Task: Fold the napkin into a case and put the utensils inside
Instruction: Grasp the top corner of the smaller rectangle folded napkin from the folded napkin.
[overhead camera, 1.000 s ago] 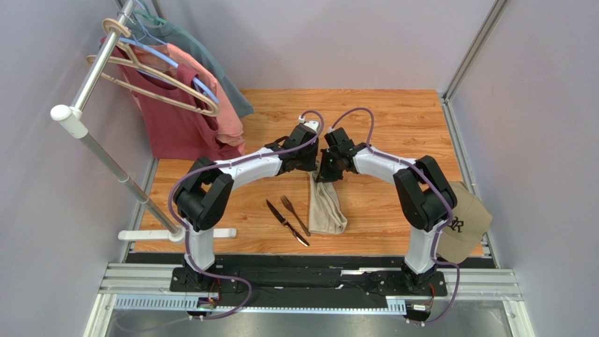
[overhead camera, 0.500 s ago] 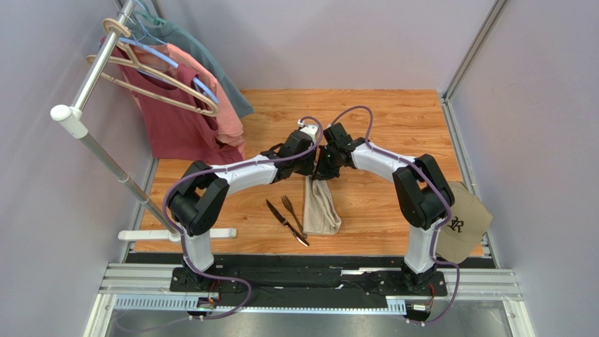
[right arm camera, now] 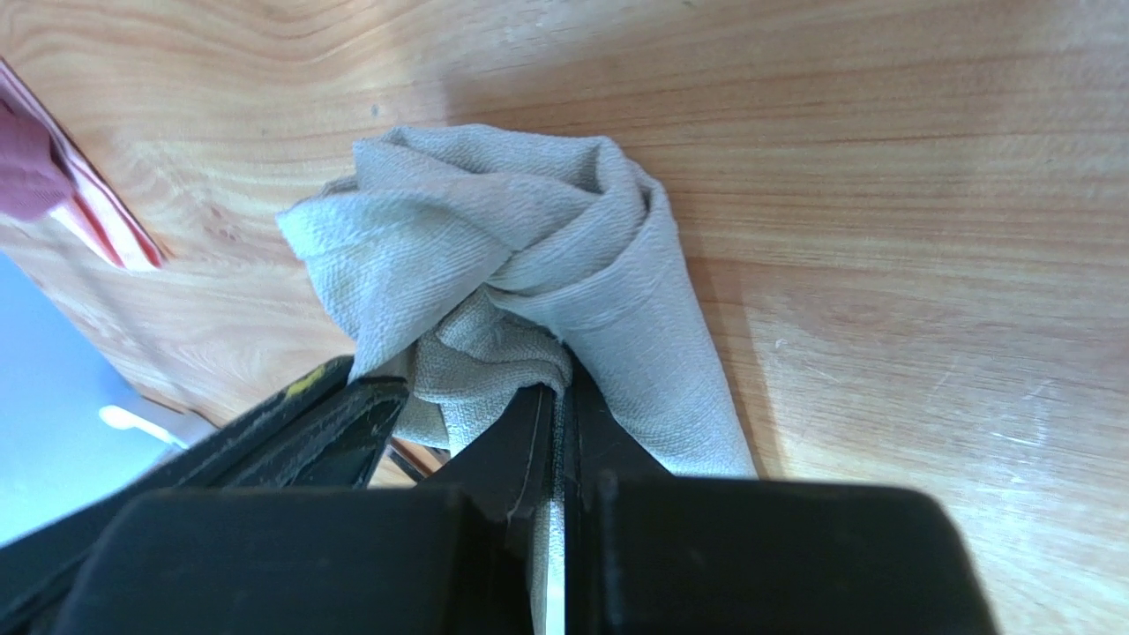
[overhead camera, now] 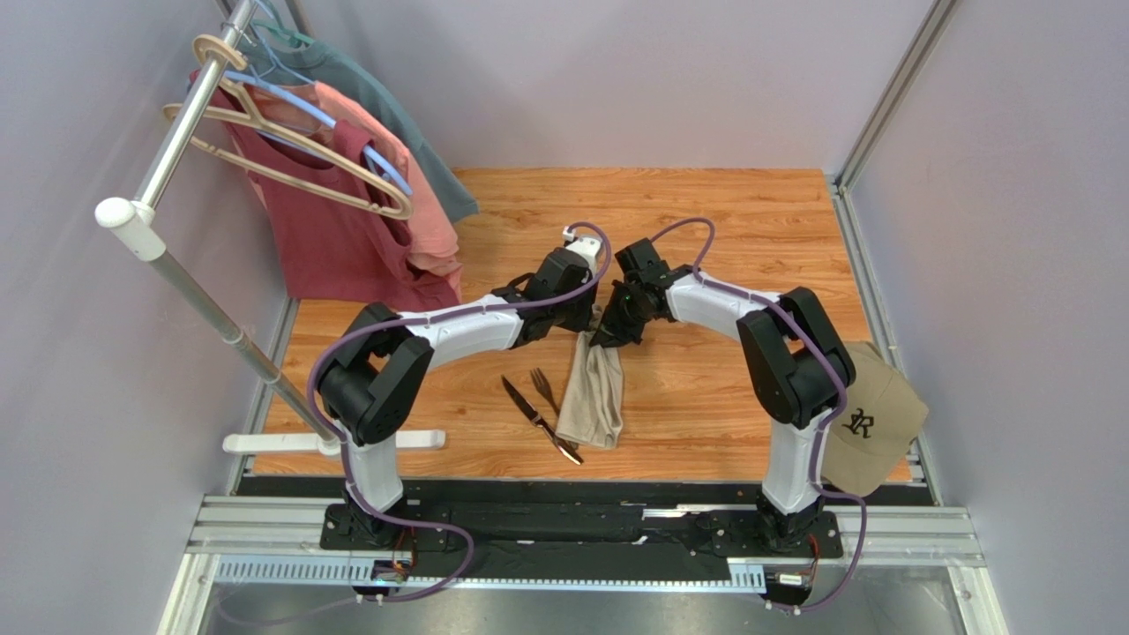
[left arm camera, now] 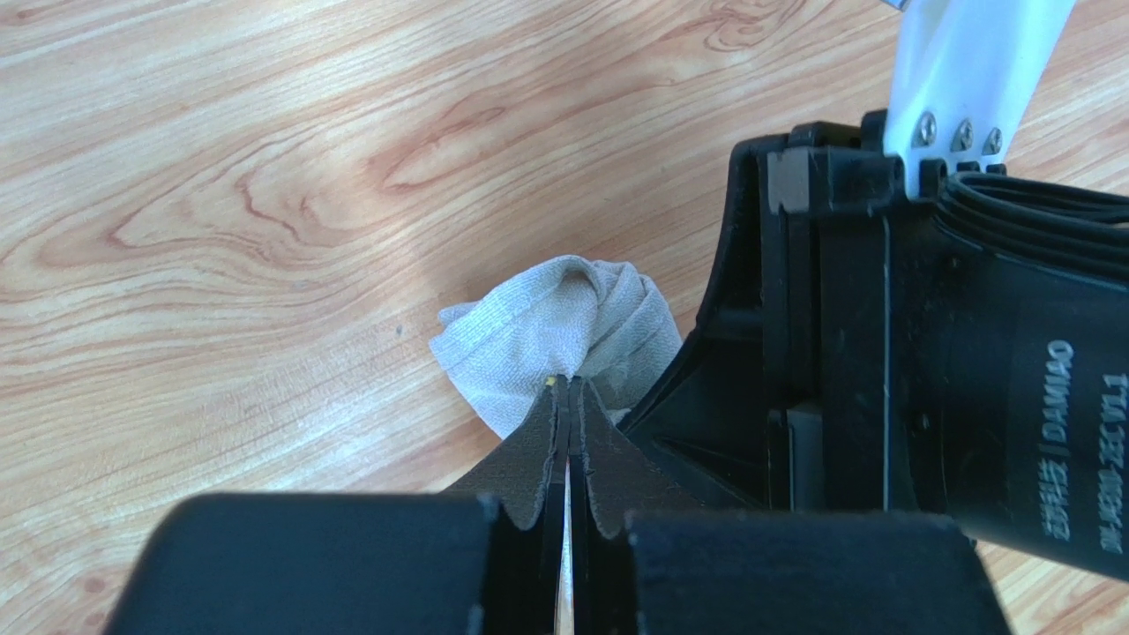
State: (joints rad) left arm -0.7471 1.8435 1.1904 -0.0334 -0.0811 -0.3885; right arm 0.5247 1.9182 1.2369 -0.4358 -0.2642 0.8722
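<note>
1. The step in hand, as I judge it, is the folding of the napkin (overhead camera: 591,394). The cloth is a long narrow strip, not yet a finished case, and the 2 utensils are outside it.
2. The left gripper (left arm camera: 567,392) has its jaws pressed fully together. It pinches the far end of the napkin, which shows as a small bunch just beyond the tips in the left wrist view.
3. The right gripper (right arm camera: 557,400) is also closed. Folds of the same cloth end are caught between its fingertips, so the 2 grippers hold 1 end, almost touching each other.
4. The napkin is in the middle of the table (overhead camera: 742,218). Its far end is gathered at the grippers, and its near end lies on the wood.
5. The fork (overhead camera: 545,386) and the knife (overhead camera: 541,420) lie on the wood just left of the napkin, close together. I cannot tell if the cloth edge touches the fork.
6. The next move, in my judgement, calls for the left gripper to open and let go while the right one keeps its hold. This leaves the held end in the right gripper alone.
7. It also calls for care on 2 things. The held end is twisted and must be spread, and the cloth must not drag over the fork.
</note>
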